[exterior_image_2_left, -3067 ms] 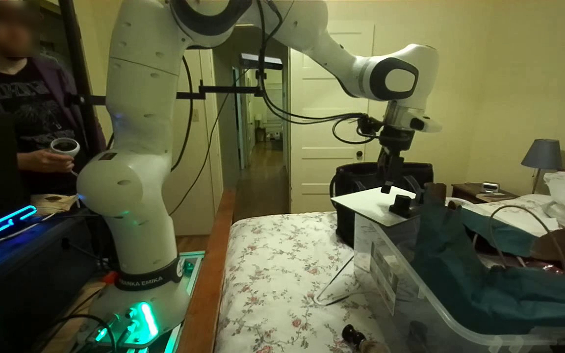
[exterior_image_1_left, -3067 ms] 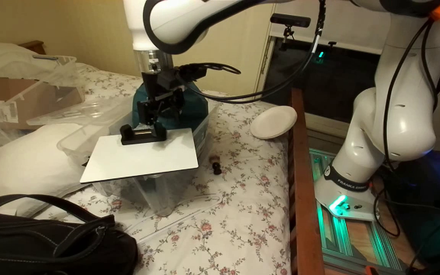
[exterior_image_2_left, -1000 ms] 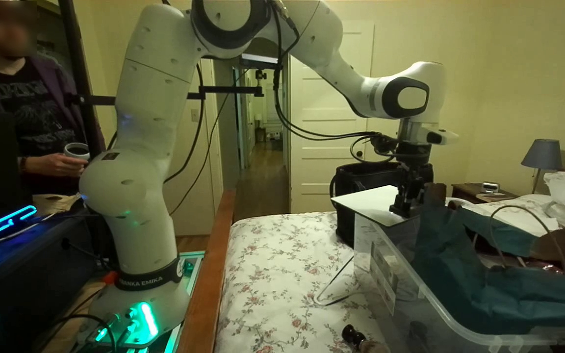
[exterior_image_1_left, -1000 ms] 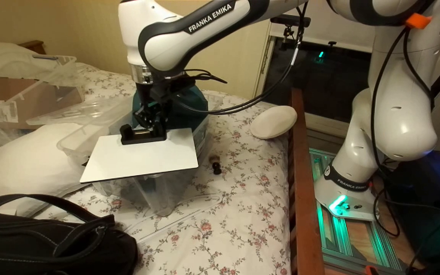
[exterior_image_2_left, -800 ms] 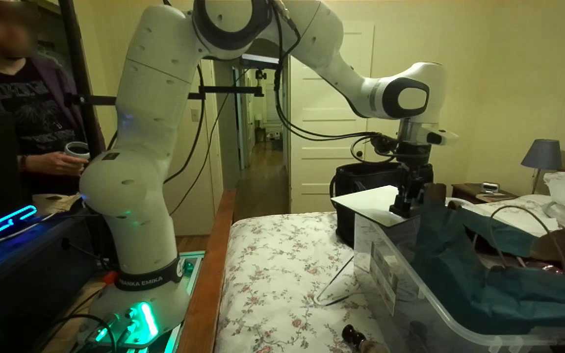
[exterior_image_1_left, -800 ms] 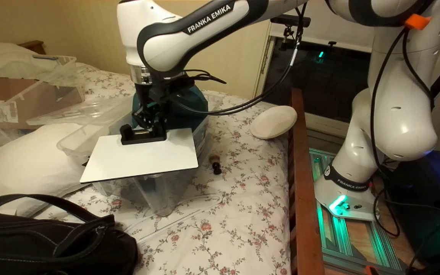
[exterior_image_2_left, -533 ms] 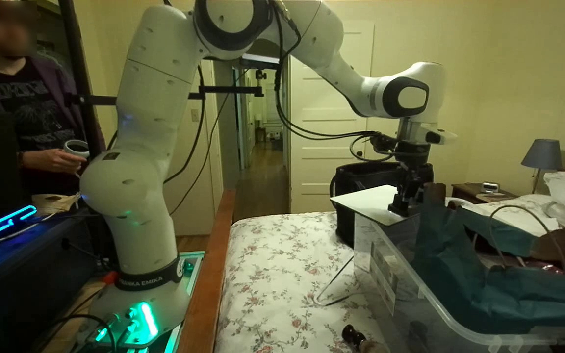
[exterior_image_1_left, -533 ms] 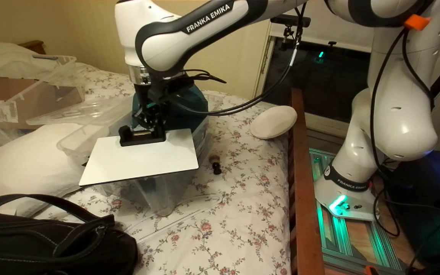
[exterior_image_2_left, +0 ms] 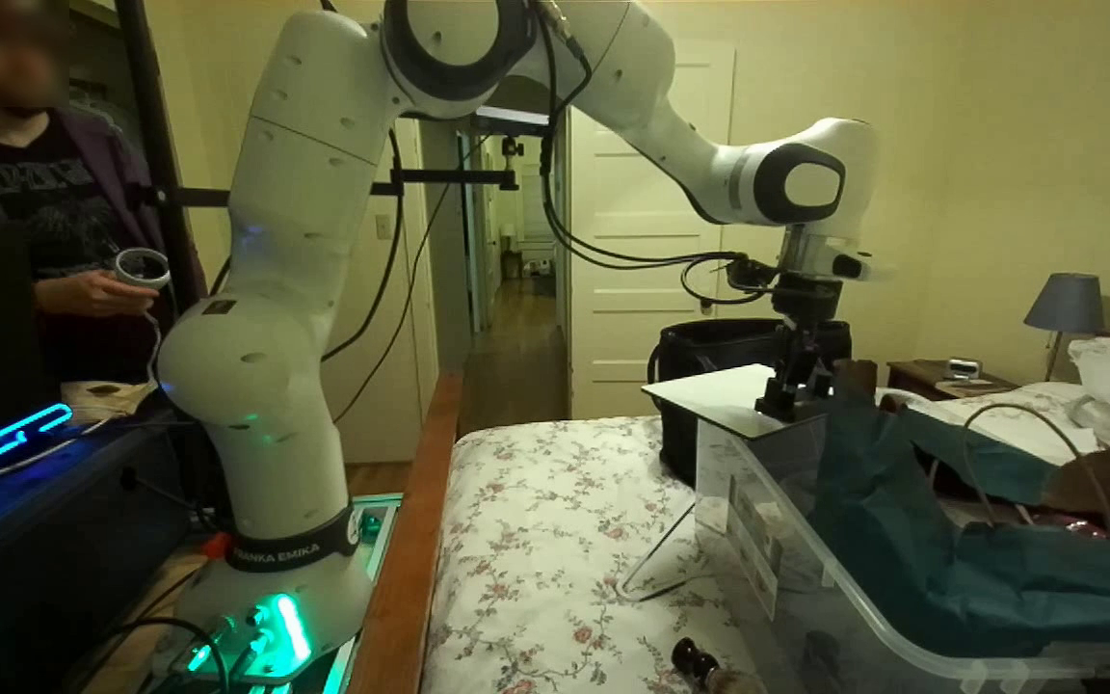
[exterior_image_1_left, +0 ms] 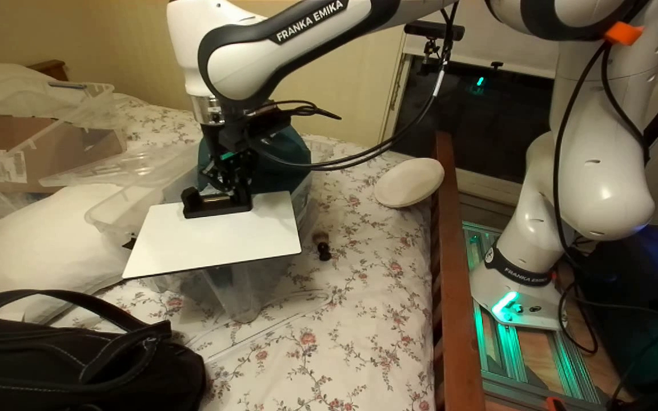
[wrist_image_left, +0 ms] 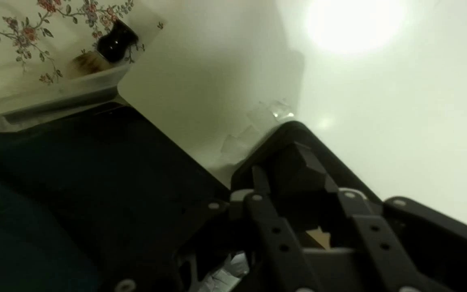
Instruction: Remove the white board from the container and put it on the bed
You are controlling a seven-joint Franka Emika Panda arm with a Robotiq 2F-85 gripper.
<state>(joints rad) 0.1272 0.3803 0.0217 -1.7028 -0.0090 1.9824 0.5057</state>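
Pale walls [exterior_image_2_left: 1037, 135] stand around the bed [exterior_image_1_left: 363, 337], whose flowered cover stops at a wooden edge [exterior_image_1_left: 453, 274]. Mounted outside that edge, the arm [exterior_image_2_left: 300, 231] arches high, reaches inward and bends so that the gripper [exterior_image_1_left: 237, 187] points down. It looks clamped on one raised end of the black block [exterior_image_1_left: 215, 209], giving it hold of the white board [exterior_image_1_left: 209, 242]. Nearly level, the board lies over one end of the clear container [exterior_image_2_left: 806, 588], well in from the wooden edge, and juts past the rim toward the black bag [exterior_image_1_left: 77, 359]; whether board and rim touch cannot be told. The board's long axis runs roughly at right angles to the wooden edge, with the block parallel.
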